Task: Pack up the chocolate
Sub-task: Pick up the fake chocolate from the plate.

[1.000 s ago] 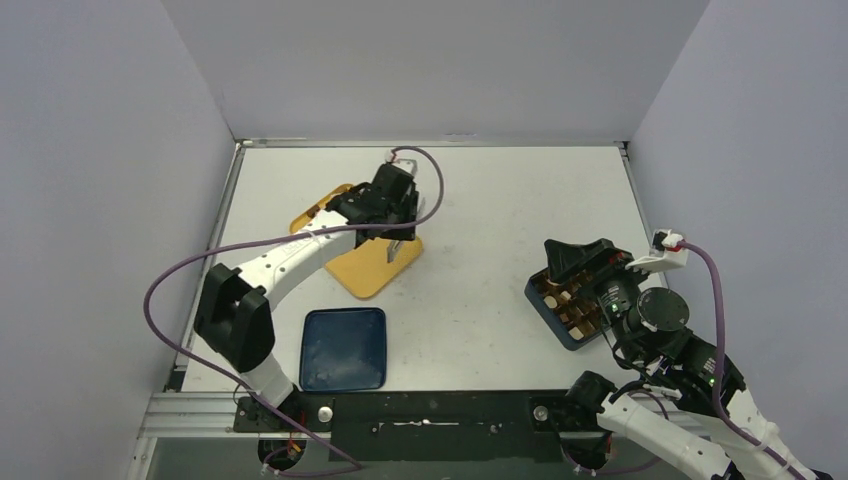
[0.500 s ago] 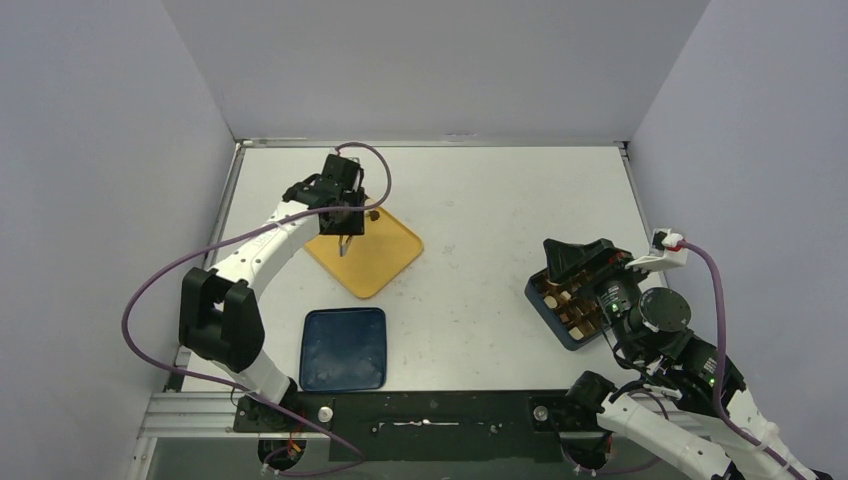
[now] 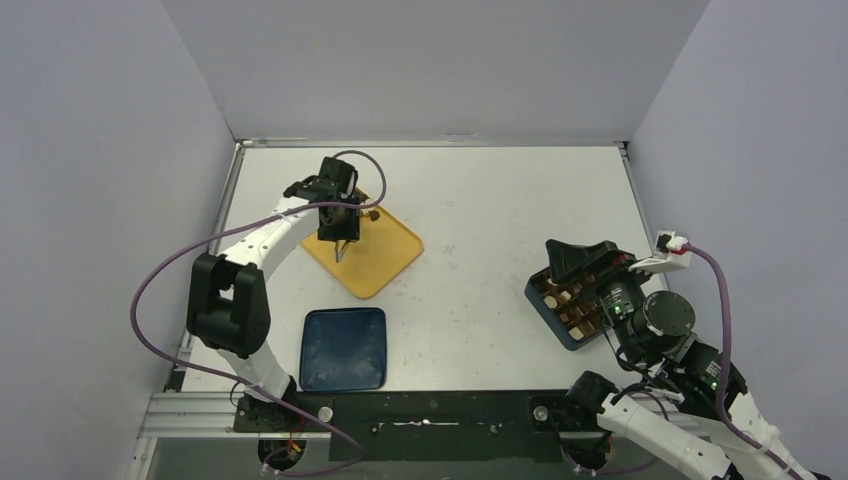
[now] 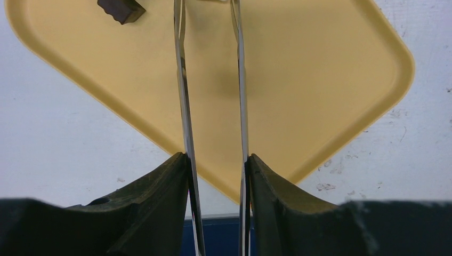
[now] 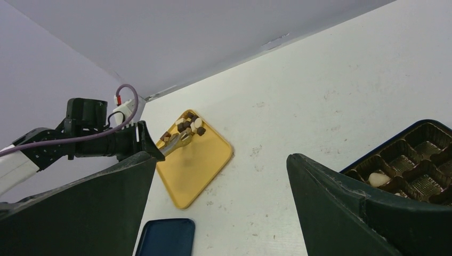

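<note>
Top view, left: I see the left pincer [image 3: 338, 232] clamped on the tongs [image 3: 342, 248], over the tray [image 3: 385, 262], upper left of centre on the counter [image 3: 490, 210].
Top view, right: the right pincer [image 3: 585, 262] is spread wide above the box [image 3: 578, 342] at right. The lid [image 3: 343, 347] lies lower left.
Left wrist: my fingers press both tongs blades [image 4: 184, 96], and the blades stand apart. One dark chocolate [image 4: 121, 9] sits on the tray [image 4: 320, 80], top left.
Right wrist: I see a chocolate heap [image 5: 186, 126] at the tray's far corner, left of centre. One cream chocolate [image 5: 379, 177] sits in the box [image 5: 402, 152], lower right.
</note>
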`<state>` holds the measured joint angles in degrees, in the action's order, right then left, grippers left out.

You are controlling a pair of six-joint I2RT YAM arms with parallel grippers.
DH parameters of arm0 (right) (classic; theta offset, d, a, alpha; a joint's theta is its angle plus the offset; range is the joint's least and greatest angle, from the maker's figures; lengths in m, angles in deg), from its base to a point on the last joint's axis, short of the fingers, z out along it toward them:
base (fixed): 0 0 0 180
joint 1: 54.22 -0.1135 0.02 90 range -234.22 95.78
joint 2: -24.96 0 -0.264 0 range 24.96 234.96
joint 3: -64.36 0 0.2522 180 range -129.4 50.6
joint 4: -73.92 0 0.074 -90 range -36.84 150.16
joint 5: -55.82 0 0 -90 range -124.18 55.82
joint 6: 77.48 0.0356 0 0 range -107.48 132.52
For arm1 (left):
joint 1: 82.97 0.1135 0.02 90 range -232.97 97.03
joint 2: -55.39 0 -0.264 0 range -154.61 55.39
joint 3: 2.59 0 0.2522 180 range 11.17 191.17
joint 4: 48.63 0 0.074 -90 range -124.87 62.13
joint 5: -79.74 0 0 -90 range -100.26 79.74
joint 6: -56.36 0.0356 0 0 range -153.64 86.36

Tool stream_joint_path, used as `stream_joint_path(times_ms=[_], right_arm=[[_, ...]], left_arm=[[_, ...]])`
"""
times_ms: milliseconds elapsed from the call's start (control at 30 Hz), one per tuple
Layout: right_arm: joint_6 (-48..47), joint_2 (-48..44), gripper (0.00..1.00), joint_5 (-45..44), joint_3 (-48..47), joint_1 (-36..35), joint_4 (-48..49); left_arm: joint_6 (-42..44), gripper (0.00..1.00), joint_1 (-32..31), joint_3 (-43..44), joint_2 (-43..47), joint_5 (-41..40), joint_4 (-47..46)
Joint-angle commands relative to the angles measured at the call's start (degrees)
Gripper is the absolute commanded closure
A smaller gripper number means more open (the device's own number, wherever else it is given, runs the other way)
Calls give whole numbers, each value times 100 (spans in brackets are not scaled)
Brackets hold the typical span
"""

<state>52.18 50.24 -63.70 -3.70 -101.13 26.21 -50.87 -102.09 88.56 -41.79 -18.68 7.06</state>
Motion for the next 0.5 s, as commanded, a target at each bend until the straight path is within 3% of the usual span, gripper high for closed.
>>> stream_joint_path(times_ms=[0,167,467], right_arm=[[-63,-88,0,11,67,16,185],[-81,-93,0,28,139,10,248],[-125,-202,0,-10,113,8,177]], left_arm=[[98,59,75,206,-141,208,-104],[102,59,153,264,-270,474,-209],[-26,71,154,328,59,395,-37]])
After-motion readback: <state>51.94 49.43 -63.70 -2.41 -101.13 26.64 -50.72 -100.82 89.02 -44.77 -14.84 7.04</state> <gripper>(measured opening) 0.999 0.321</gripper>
